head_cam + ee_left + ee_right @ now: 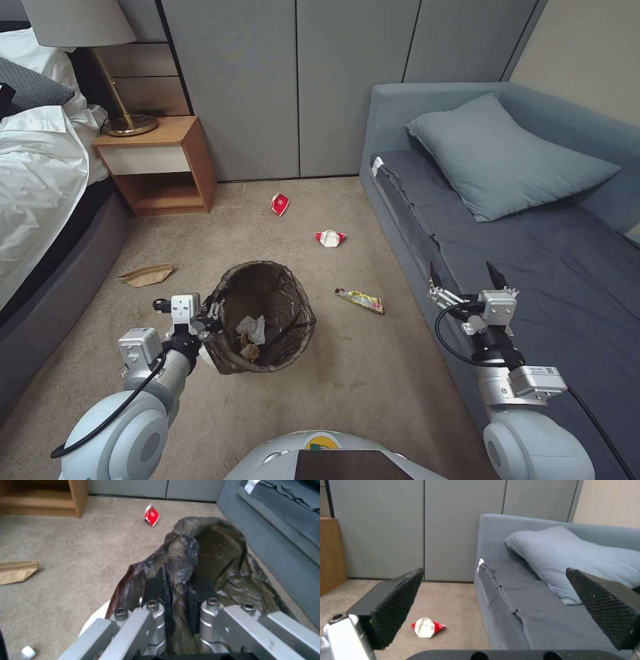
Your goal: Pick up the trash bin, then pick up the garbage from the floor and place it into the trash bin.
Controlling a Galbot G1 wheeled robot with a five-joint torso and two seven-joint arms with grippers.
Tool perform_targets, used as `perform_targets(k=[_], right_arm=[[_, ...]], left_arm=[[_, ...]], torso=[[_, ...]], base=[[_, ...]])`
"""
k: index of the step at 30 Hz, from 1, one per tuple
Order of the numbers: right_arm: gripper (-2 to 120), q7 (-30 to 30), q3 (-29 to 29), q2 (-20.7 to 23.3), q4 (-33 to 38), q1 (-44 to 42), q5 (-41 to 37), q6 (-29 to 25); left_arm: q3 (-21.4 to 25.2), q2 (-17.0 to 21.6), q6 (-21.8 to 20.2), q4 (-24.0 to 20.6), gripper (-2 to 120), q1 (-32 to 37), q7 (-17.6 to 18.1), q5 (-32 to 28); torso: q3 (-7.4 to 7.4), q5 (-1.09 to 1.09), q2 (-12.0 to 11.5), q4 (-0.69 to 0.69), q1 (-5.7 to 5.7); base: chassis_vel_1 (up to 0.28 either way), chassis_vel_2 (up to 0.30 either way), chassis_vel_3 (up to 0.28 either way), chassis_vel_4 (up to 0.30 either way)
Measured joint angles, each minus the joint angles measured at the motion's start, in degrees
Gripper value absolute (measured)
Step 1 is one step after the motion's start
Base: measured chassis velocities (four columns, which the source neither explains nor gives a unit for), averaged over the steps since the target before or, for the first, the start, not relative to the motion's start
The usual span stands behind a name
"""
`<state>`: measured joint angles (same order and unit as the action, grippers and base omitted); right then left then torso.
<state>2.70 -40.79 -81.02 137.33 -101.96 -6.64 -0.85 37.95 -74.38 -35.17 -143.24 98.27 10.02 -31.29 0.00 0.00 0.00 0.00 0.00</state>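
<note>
Left gripper (pixel 212 312) sits at the near-left rim of the trash bin (pixel 267 317), lower centre-left of the head frame. Jaws are pinched onto the rim: in the left wrist view the two black fingers (pixel 155 586) sit close together with the folded-over brown bag liner (pixel 206 562) bunched between and around them. White pail wall (pixel 95 618) shows just below the grip. Bin mouth faces up, tipped slightly toward the head camera; crumpled white tissue (pixel 251 328) and a yellowish scrap lie inside.

Right gripper (pixel 465 280) hangs over the front edge of the blue sofa (pixel 533 267), right of centre in the head frame. Jaws spread wide, holding and touching nothing; the right wrist view shows both textured pads (pixel 398 605) well apart.

Garbage on the floor (pixel 373 373):
- red-and-white cup (pixel 280 203), upper centre, near the wall panels
- crushed red-and-white cup (pixel 330 237), centre, beside the sofa base
- yellow wrapper (pixel 360 301), just right of the bin, long axis running upper left to lower right
- flat brown paper bag (pixel 146 274), left of the bin, long axis roughly left-right

Nightstand (pixel 160 167) with a lamp stands upper left beside the bed.
</note>
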Motion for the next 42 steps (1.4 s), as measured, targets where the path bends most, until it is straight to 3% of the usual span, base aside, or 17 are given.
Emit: perform_targets(k=[42], right_arm=[[100,0.01,0.45,0.00,-0.82,0.44,0.20,-0.17]], left_arm=[[0.23,-0.12,0.16,0.00,8,-0.36,-0.25,-0.17]], torso=[[-0.01,0.00,0.00,0.00,0.00]], base=[[-0.054,0.059,0.060,-0.058]])
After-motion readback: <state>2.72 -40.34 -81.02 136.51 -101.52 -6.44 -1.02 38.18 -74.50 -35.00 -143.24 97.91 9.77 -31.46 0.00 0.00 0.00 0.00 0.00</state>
